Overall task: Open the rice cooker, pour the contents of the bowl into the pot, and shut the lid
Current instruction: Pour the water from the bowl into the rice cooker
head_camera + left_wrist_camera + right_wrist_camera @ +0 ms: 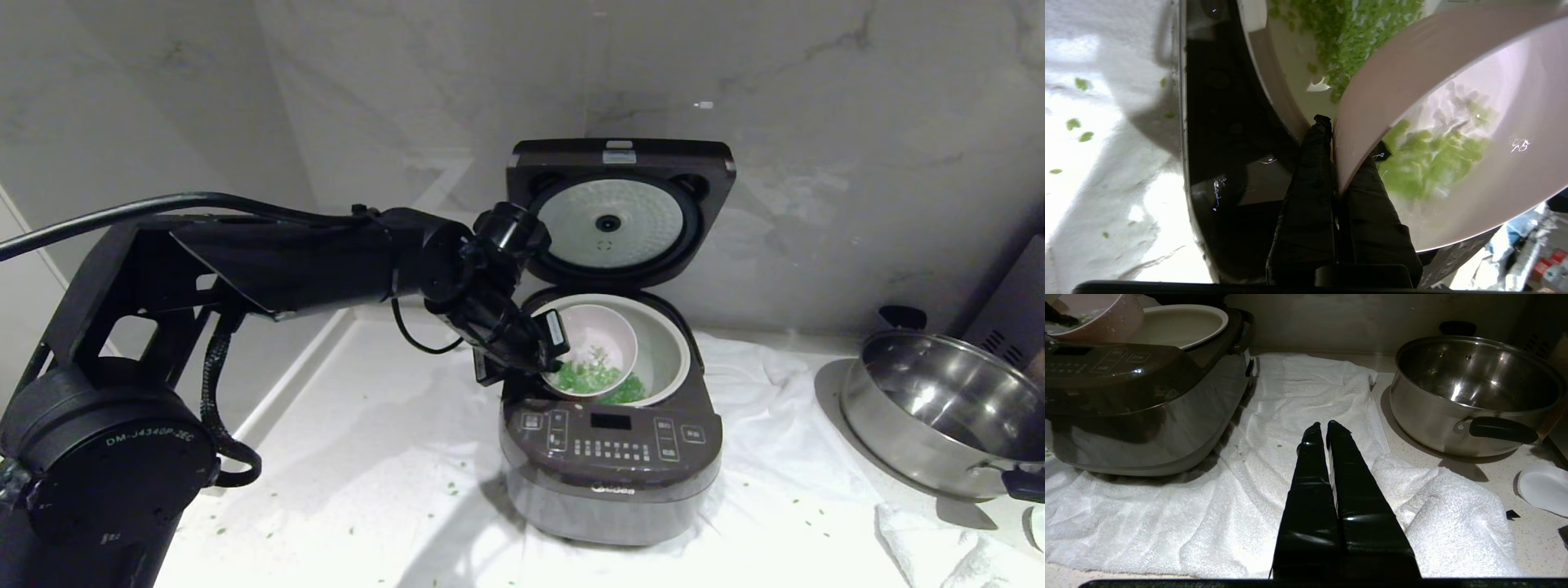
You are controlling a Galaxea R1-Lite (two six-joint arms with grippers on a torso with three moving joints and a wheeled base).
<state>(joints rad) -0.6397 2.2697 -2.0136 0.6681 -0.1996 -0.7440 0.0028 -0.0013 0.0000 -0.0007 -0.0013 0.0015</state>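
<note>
The rice cooker (612, 457) stands on a white towel with its lid (620, 212) raised, silvery plate facing me. My left gripper (547, 347) is shut on the rim of the pale pink bowl (600, 343), which is tilted over the white pot (682, 351). Green bits (596, 377) lie at the bowl's lower lip and in the pot. In the left wrist view the gripper (1349, 136) pinches the bowl (1453, 81) wall, one finger inside and one outside; green bits (1429, 163) slide inside it and more lie in the pot (1278, 81). My right gripper (1327, 426) is shut and empty above the towel.
A shiny steel pan (939, 416) with black handles stands right of the cooker. The white towel (775, 490) spreads under and around the cooker. Loose green bits (220, 531) dot the counter at front left. A marble wall rises close behind. A small white dish (1543, 488) lies by the pan.
</note>
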